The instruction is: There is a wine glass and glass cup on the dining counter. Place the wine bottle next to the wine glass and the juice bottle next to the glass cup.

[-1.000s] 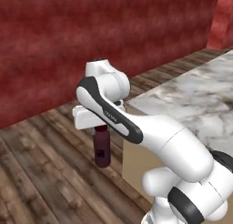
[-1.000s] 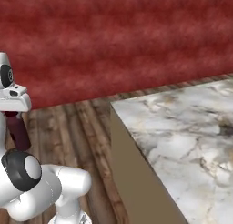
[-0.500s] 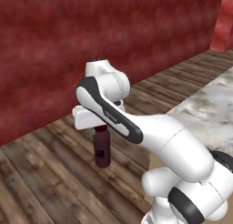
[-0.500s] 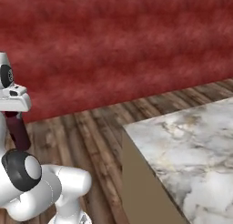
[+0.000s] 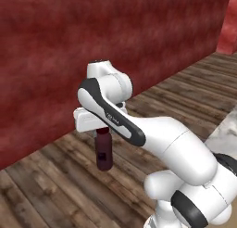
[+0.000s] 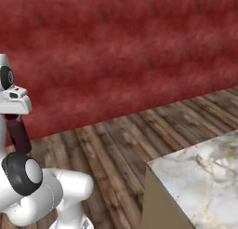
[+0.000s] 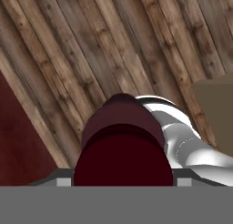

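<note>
In the left base view, at about seven o'clock of centre, the gripper point(image 5: 102, 129) pinches the juice bottle point(image 5: 103, 150) by its top, so the maroon body hangs upright below the hand, clear of the plank floor point(image 5: 55, 185). Held by the cap end and carried high like this, it looks ready to be set down standing, and the base seems to be in transit with it. To the right, at four o'clock on the frame's edge, a pale sliver of the desk point(image 5: 227, 134) shows, well apart from the bottle.

The right base view puts the gripper point(image 6: 15, 112) and bottle point(image 6: 18, 134) at nine o'clock, half hidden behind the arm, but it gives what the left view lacks: a broad corner of the marble desk point(image 6: 204, 177) at five o'clock, bare where seen. No glass cup or wine glass can be made out on that corner, so the placing spot is not yet in sight.

The hand view looks straight down the bottle point(image 7: 123, 145), its round shoulder at six o'clock over the floor point(image 7: 91, 45), with a beige edge of the desk point(image 7: 214, 104) at three o'clock. It confirms the bottle sits centred in the gripper.
</note>
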